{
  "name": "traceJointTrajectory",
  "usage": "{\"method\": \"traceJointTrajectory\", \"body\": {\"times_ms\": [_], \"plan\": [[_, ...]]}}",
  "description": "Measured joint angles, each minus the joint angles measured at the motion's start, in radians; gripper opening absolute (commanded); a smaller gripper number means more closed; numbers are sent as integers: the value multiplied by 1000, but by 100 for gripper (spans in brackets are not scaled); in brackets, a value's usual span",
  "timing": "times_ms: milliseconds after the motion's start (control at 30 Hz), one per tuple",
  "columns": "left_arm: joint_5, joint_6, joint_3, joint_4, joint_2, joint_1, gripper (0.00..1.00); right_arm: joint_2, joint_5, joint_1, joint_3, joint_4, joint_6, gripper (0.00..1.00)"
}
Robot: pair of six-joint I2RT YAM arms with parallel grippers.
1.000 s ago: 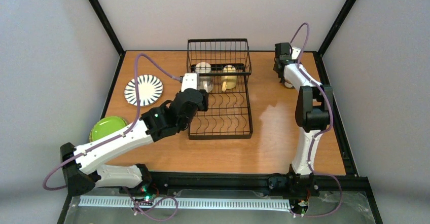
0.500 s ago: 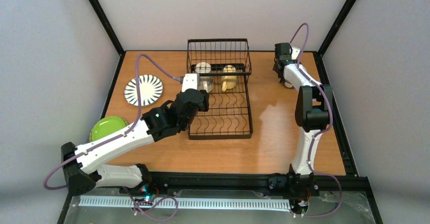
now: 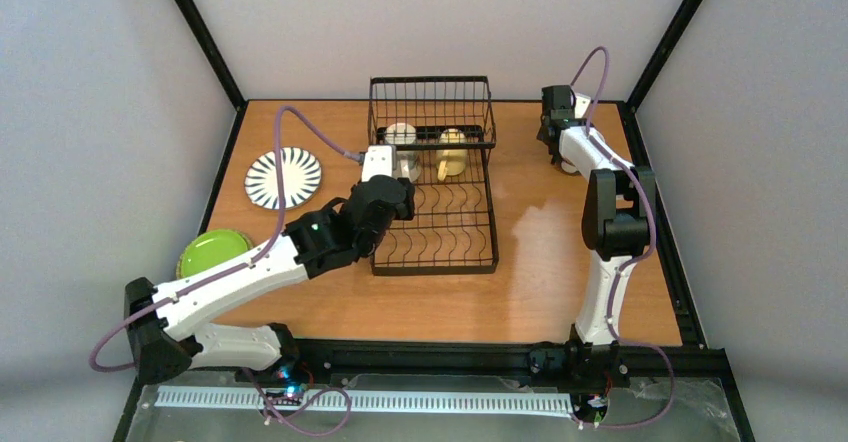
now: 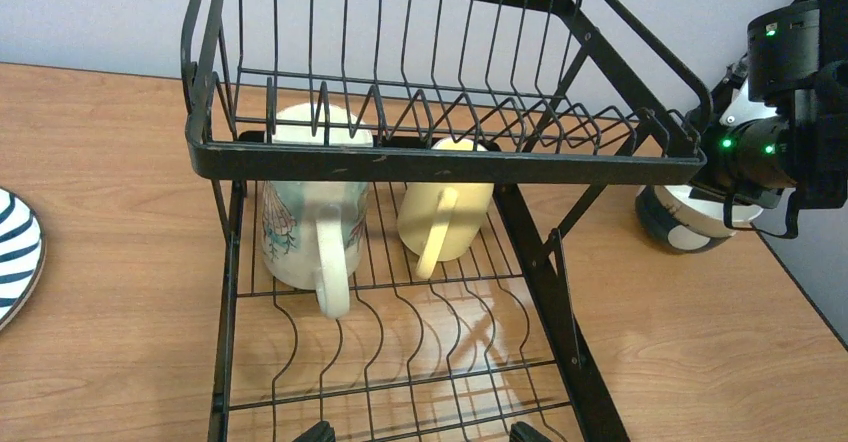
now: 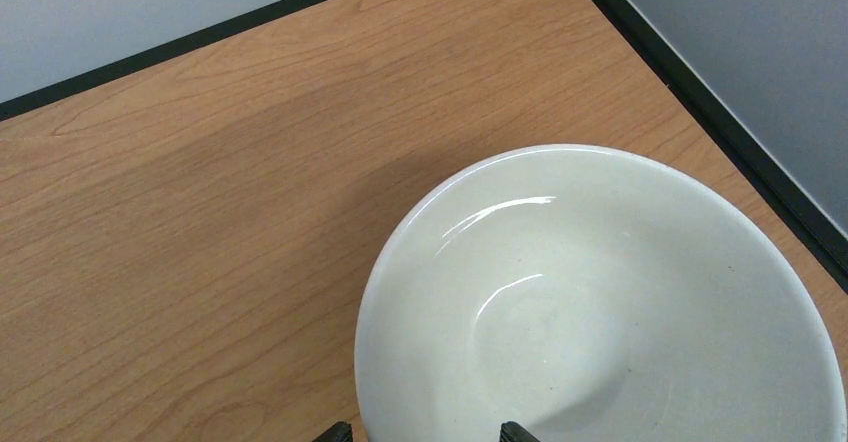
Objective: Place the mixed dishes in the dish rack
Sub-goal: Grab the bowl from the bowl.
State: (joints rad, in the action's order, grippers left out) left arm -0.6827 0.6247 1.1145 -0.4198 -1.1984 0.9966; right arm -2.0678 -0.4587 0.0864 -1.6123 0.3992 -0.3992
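Observation:
The black wire dish rack (image 3: 434, 224) stands mid-table. A cream mug (image 3: 402, 140) and a yellow mug (image 3: 452, 152) sit upside down in it under the taller basket section; both also show in the left wrist view, the cream mug (image 4: 305, 232) and the yellow mug (image 4: 445, 207). My left gripper (image 3: 393, 199) is open and empty, low over the rack's curved plate slots (image 4: 400, 342). My right gripper (image 3: 553, 132) is open at the back right, its fingertips (image 5: 340, 432) straddling the near rim of a teal-and-white bowl (image 5: 600, 302).
A black-and-white striped plate (image 3: 283, 177) lies flat left of the rack. A lime-green plate (image 3: 212, 252) lies near the table's left edge, by my left forearm. The black frame rail (image 3: 660, 202) runs along the right edge, close to the bowl.
My left arm has shifted very slightly beside the rack. The right arm and the dishes have not moved.

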Motion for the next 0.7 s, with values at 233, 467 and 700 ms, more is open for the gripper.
{"method": "traceJointTrajectory", "body": {"times_ms": [233,467,700], "plan": [[0,0,-7,2,-9,0,100,-24,0,0,0,-7,2,67],[0,0,-8,2,-15,-3,100,-60,-1,0,-1,-20,14,46],[5,1,-21,2,-15,-6,100,-60,-19,0,-1,-24,15,40]]}}
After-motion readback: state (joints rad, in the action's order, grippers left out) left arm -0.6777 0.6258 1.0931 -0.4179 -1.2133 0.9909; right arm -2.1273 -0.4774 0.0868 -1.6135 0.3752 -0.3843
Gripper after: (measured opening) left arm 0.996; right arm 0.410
